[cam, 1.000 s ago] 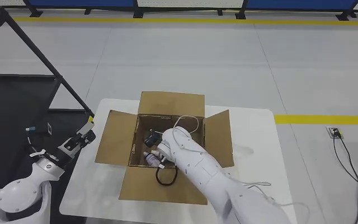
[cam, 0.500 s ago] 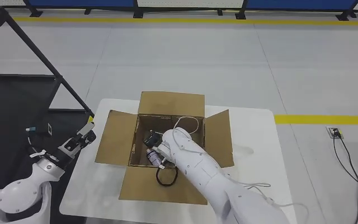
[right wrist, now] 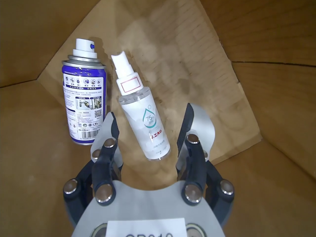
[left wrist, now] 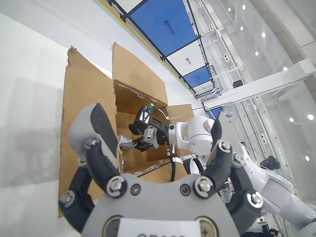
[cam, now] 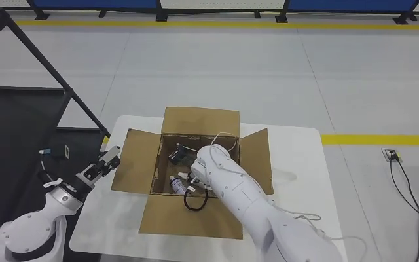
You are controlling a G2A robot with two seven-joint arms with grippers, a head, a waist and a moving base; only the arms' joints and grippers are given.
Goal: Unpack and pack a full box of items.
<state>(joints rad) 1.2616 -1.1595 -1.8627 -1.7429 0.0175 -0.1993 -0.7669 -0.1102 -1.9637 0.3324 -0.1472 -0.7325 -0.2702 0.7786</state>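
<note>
An open cardboard box (cam: 200,121) stands on the white table (cam: 298,196). On its floor lie a clear spray bottle (right wrist: 134,94) with a white head and, beside it, a blue spray can (right wrist: 84,99). My right gripper (right wrist: 150,114) is inside the box just above the bottle's lower half, open, its fingers straddling the bottle without touching it. In the top view the right gripper (cam: 183,171) sits next to the bottle (cam: 175,185). My left gripper (cam: 110,157) is open with nothing between its fingers, outside the box by its left flap (left wrist: 84,99).
The four box flaps are folded outward; the front flap (cam: 190,223) covers the table's near middle. A black cable loop (cam: 194,202) from the right arm hangs over the box's front edge. A black frame (cam: 46,65) stands left of the table. Bare table lies right of the box.
The bottle still lies on the box floor. The left arm has shifted right, closer to the box's left flap.
</note>
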